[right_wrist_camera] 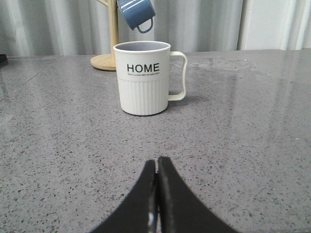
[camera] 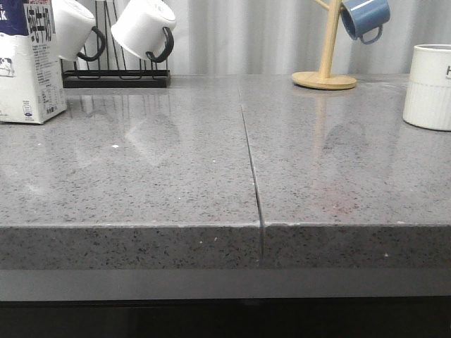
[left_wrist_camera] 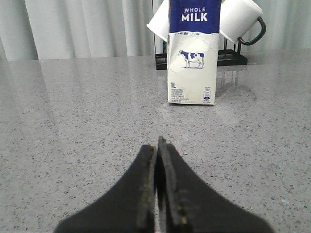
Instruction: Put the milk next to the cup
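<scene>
1. Two grippers on my feeds, both pinched closed with nothing between the fingers: the left gripper and the right gripper, each low over the grey counter.
2. I've got the milk standing upright at the far left of the counter, cow picture facing my left wrist camera.
3. Behind it, a black rack carries white mugs with black handles.
4. Over at the far right stands the cup, "HOME" lettering towards my right wrist camera.
5. Milk and cup are well apart, with bare counter between them.
6. Behind the cup, a blue mug hangs on a wooden stand.
</scene>
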You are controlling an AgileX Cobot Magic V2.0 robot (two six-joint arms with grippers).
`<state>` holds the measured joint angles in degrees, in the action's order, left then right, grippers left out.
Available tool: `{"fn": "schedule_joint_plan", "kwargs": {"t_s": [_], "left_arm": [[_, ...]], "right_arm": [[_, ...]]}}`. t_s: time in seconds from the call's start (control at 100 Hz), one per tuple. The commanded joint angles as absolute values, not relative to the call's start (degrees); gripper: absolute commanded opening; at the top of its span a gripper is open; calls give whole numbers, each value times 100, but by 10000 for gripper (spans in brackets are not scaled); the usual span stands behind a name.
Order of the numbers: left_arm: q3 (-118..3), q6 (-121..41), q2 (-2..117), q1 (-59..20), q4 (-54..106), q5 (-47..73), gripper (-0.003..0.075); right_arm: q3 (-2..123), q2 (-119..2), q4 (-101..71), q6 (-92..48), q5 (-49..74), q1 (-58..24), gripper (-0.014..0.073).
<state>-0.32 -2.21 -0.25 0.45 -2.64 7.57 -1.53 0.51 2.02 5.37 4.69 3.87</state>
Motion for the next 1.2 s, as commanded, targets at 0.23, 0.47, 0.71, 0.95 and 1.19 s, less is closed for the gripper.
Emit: {"fn": "schedule_joint_plan", "kwargs": {"t_s": [0.23,0.47,0.71,0.95,1.19], "left_arm": [[227,-215,-200,48,-266,326,-20],[227,-215,-200,48,-266,326,-20],[227,-215,-200,48,-266,326,-20],[227,-215,-200,48,-266,326,-20],[227,-215,-200,48,-266,326,-20]], "right_arm": [[-102,162,258,504,0,430,-16],[-102,162,258,504,0,430,-16],[-102,162,258,504,0,430,-16],[159,130,264,504,298,430,-16],[1285,-675,264,504,1210,430,-16]]}}
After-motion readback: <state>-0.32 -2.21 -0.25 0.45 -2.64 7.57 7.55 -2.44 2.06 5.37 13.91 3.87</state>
